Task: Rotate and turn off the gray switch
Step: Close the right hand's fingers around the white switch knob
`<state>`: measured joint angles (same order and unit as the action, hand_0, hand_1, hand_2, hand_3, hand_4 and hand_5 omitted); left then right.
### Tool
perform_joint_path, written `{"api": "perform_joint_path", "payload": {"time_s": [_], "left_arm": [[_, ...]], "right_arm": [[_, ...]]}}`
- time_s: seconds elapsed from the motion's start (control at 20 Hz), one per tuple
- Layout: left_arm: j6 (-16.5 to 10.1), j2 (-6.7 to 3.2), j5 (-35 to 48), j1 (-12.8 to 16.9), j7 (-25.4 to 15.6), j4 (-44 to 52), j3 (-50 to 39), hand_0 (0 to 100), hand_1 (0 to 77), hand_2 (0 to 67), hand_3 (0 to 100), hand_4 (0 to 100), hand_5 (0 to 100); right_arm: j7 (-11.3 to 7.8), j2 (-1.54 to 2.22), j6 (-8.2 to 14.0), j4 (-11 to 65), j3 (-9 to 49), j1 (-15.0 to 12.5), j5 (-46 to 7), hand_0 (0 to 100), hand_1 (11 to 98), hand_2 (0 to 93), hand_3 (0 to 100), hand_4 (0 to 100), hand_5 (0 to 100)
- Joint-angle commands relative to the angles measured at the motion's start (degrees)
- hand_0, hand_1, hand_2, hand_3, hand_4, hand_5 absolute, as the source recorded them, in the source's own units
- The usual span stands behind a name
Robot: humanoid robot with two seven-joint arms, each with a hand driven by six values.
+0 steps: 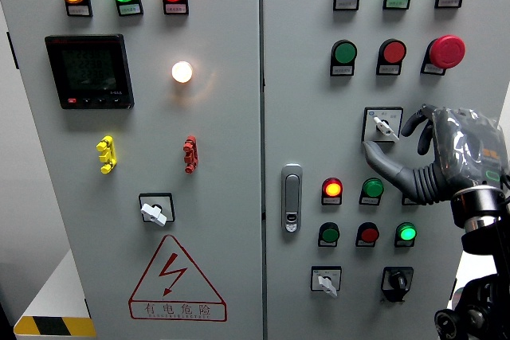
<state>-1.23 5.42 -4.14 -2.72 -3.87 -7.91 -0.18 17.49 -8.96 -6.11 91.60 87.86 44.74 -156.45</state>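
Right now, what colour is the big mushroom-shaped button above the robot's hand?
Red, the mushroom button, clearest in the head view.

Right hand (430,149) hovers with fingers spread just beside the gray switch (383,125) on the panel (263,77)

The tall grey cabinet door (223,197) looks like matt painted sheet metal, and its oblong silver door handle (292,197) has a satin metallic finish. The round red mushroom pushbutton (447,51) appears to be glossy plastic. The right hand (430,149) shows smooth dark grey fingers (390,163) under a shiny clear wrinkled film.
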Motion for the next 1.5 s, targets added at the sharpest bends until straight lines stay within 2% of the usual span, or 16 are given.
{"api": "perform_joint_path", "payload": {"time_s": [0.0,0.75,1.45], "left_arm": [[0.0,0.03,-0.08,0.0,0.0,0.0,0.0,0,0.0,13.2,18,10,12],[0.0,0.03,0.01,0.0,0.0,0.0,0.0,0,0.0,13.2,18,10,12],[0.0,0.03,-0.08,0.0,0.0,0.0,0.0,0,0.0,13.2,18,9,12]], "right_arm": [[0.0,0.0,-0.04,-0.36,-0.05,0.35,0.0,0,31.9,60.0,85,100,99],[0.79,0.0,-0.13,-0.89,-1.46,1.49,-0.35,0,33.3,61.9,85,100,98],[1.31,0.0,-0.13,-1.86,-1.46,1.67,-0.79,0,31.9,66.2,90,100,99]]}}
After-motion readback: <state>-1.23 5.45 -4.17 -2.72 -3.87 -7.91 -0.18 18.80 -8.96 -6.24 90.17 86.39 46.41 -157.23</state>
